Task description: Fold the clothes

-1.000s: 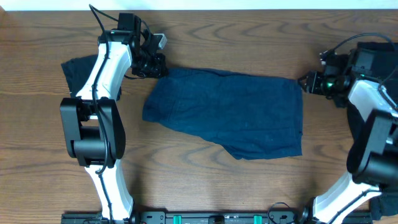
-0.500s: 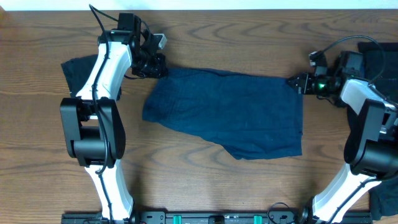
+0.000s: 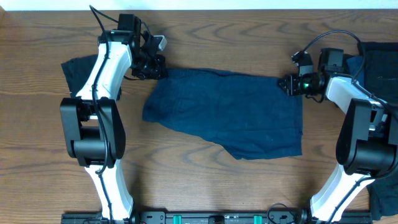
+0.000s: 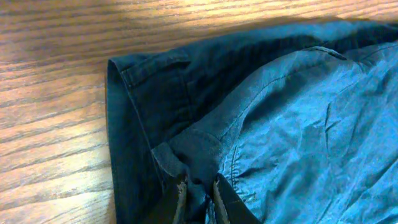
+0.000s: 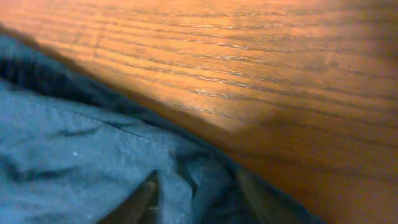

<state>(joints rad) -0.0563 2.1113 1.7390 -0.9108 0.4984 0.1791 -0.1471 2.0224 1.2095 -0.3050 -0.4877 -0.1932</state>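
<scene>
One blue garment (image 3: 230, 112) flat on worktop (image 3: 205, 180) | likely soft, light, limp; take by upper corners | left claw (image 4: 198, 194) pinching upper-left corner | right claw (image 3: 288, 84) astride upper-right corner, grip unclear

A navy garment (image 3: 230, 112) is spread flat mid-table; a darker heap (image 3: 76, 70) is noted far left, another dark heap (image 3: 380, 59) far right.
</scene>
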